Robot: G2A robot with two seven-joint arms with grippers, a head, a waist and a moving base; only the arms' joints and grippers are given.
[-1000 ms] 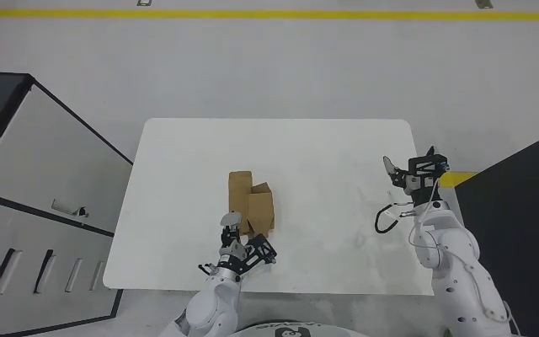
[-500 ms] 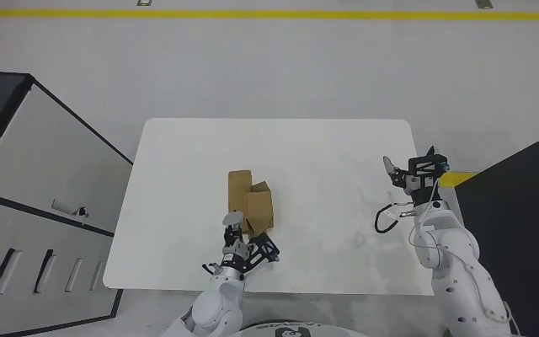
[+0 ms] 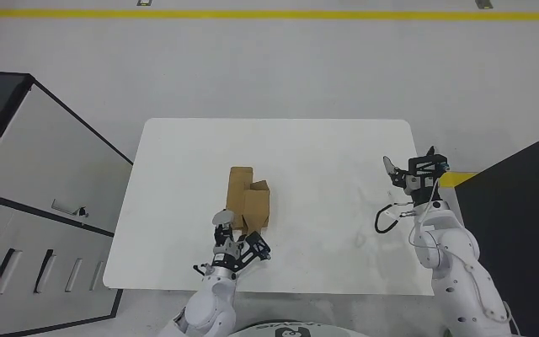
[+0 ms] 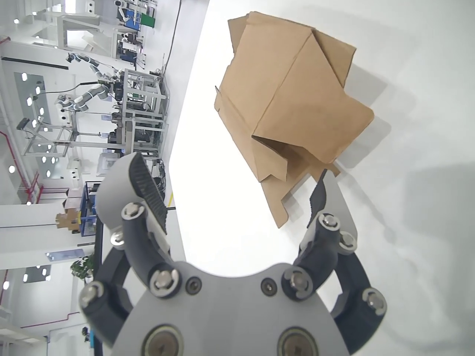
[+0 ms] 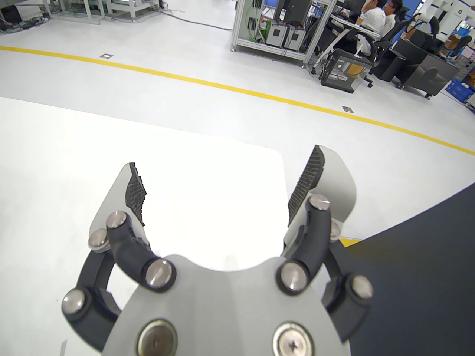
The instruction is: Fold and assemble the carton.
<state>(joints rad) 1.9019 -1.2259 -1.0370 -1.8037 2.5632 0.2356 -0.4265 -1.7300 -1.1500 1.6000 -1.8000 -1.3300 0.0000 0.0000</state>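
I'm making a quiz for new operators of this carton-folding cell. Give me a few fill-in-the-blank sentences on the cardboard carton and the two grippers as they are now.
1. The partly folded brown cardboard carton lies on the white ___.
2. The left gripper, close to the carton, has its fingers ___.
3. The right gripper, open and far from the carton, holds ___.

Missing words: table; open; nothing.

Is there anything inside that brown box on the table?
At the open end of the box only its own folded flaps show, spread outward. Its walls hide the rest of the inside.
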